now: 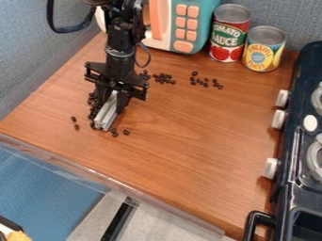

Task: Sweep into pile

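The dark beans (93,104) lie loose on the wooden tabletop (195,150), most thickly along the left side of the pale grey bar (106,116) in my tool (113,97). Two sit a little apart to the bar's left, and a few more lie just beside its lower end, on the right. Above and to the right of the bar I see a tight cluster, and past that, farther right, a looser scatter. My tool points down with its fingers parted by just the bar's width, one on either side, gripping the bar, which slants toward the tabletop. Well above the bar, to its right, stands a toy microwave (200,20) with orange buttons; farther right come a red-labelled can (229,30) and a shorter yellow-labelled can (263,52). Well apart from the bar, at the far right, is a dark toy stove (297,106) with white knobs.
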Available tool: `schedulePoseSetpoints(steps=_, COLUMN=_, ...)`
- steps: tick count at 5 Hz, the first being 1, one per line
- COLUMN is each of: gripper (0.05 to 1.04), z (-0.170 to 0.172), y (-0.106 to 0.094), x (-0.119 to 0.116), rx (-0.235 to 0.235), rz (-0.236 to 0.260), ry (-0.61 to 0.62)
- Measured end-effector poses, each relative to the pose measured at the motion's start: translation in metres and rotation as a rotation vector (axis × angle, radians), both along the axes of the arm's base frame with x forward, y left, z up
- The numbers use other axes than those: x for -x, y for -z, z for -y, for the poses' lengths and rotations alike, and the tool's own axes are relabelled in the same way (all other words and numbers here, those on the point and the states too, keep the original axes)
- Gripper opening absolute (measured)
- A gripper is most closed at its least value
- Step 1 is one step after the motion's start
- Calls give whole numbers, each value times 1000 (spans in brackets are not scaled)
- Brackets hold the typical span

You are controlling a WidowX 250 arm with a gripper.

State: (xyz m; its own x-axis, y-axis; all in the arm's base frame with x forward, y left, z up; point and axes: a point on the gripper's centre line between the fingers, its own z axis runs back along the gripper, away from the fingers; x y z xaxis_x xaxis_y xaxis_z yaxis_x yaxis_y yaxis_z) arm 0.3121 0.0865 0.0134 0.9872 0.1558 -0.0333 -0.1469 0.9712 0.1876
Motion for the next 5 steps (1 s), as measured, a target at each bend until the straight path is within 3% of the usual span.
schedulePoseSetpoints(steps=1, gripper=374, z=17, y=-7, x=-1, rx=30, rz=8, ry=36)
schedulePoseSetpoints(steps=3, gripper=374, z=63, y=-45, x=-15, rx=77, rz=106, ry=121)
schedulePoseSetpoints(steps=4, gripper=374, z=89, y=-48, x=-20, rx=108, rz=120, ry=173)
schedulePoseSetpoints(steps=5, gripper=374, z=116, y=-35, x=-27, rx=117, rz=90, ry=250)
